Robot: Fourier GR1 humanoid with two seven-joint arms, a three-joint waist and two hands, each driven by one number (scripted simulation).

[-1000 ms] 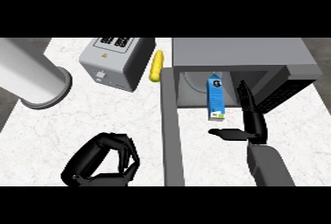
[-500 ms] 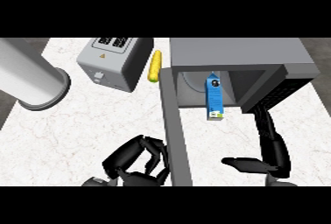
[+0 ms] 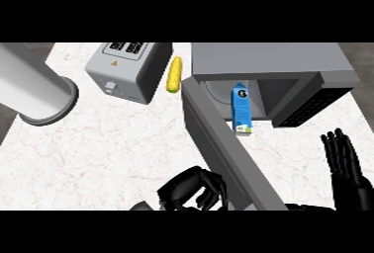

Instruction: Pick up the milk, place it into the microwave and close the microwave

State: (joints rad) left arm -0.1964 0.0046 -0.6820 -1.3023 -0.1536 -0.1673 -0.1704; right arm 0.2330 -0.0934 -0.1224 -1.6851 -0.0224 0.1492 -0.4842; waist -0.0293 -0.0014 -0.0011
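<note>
Milk (image 3: 242, 107): blue carton, lying flat in the microwave (image 3: 266, 63) mouth; judged light, stiff, smooth-sided, best taken across the flat sides.
Door (image 3: 226, 150): swung open, still to be closed.
Left hand (image 3: 191, 191): curled, nothing held, beside the door.
Right hand (image 3: 340, 155): fingers straight, at the right edge.

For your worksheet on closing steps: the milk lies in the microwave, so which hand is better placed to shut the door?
Probably the left hand: it sits curled against the door. The right hand stands open, apart.
</note>
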